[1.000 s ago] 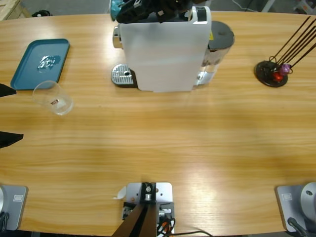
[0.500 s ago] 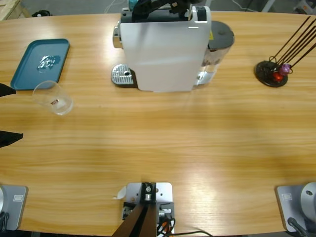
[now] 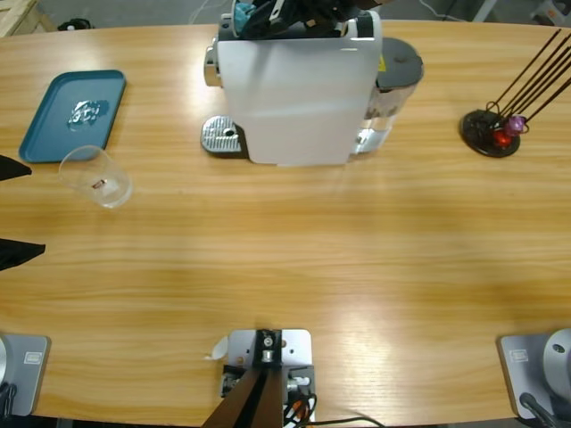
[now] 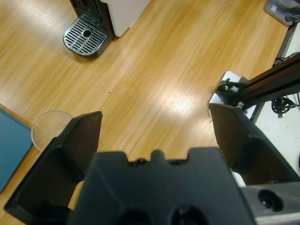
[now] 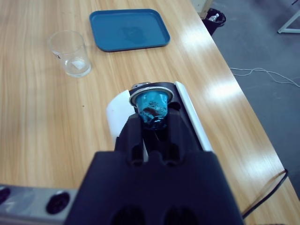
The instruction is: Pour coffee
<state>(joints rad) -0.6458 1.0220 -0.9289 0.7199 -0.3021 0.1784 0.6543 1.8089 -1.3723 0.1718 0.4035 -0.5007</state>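
While gripped between right jaws, blue capsule (image 5: 152, 106) over white coffee machine (image 5: 123, 110)

On your far left a blue tray (image 3: 73, 114) lies flat on the wooden table (image 3: 294, 259), and a small shiny patch shows on it. In the right wrist view the same tray (image 5: 129, 29) shows beyond the table's bare boards. At your far right stands a round black stand (image 3: 489, 133) with thin dark rods (image 3: 535, 76) slanting up and outward from it; a small red and purple item (image 3: 508, 127) sits at the foot of the rods. In the right wrist view a cable (image 5: 269, 187) lies on the grey floor (image 5: 262, 42).
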